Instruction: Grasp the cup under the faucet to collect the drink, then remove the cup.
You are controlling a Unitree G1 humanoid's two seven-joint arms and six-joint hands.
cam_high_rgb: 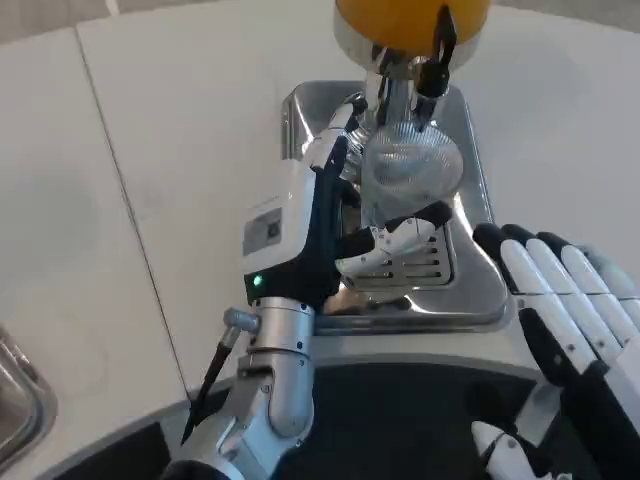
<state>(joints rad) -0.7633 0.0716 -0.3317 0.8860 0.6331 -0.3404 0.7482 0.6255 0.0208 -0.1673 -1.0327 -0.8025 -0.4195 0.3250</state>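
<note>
Under the faucet (425, 70), on the tray (480, 290), left robot hand (345, 215) releases the clear cup (408, 175), right robot hand (570, 320) released nearby; risk: tilting or squeezing on withdrawal could spill drink or slip cup.

White table (150, 150), thin seam lines across the frame's left (evenly lit); metal tray corner (18, 405), lower left.

So the counter (150, 180) is plain white with a thin seam running down its left part. Sitting on it is a shiny steel drip tray (478, 285) with a slotted grate, and a metal rim (20, 400) pokes in at the left edge.
</note>
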